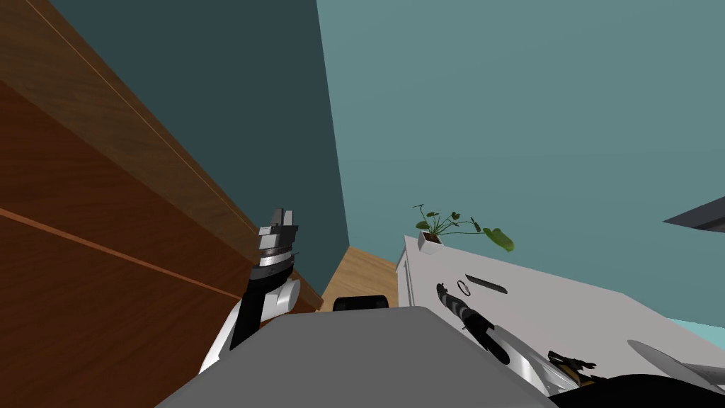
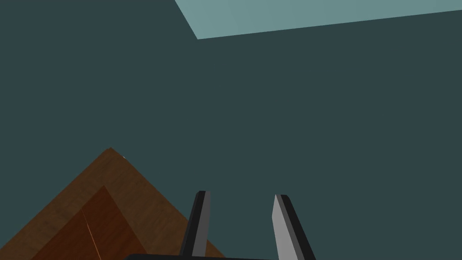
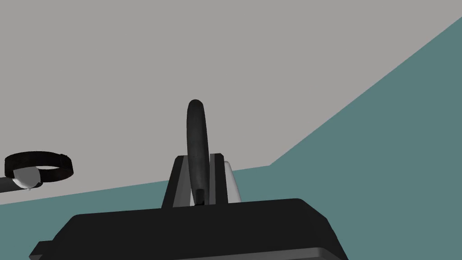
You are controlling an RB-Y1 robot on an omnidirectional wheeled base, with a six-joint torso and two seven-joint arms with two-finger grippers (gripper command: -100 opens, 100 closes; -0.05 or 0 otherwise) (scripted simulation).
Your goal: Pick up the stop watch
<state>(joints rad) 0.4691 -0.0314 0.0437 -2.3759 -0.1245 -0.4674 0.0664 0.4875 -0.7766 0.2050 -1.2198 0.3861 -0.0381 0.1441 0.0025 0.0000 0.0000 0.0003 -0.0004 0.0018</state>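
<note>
Holding the stop watch [image 3: 197, 131] in the right gripper [image 3: 197, 157]: both fingers clamped flat against its sides, dark rim edge-on and rising well past the fingertips. Placed over the white cabinet top [image 1: 566, 312], near the corner carrying the potted plant [image 1: 453, 228]. Off to one side, well apart from the fingers, a black band [image 3: 38, 163]. Left gripper [image 1: 283, 212] raised beside the brown wooden cupboard [image 1: 106, 234], fingers apart, nothing between them

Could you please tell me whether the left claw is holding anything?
No, the left claw is open, its fingers standing apart with nothing between them.
</note>
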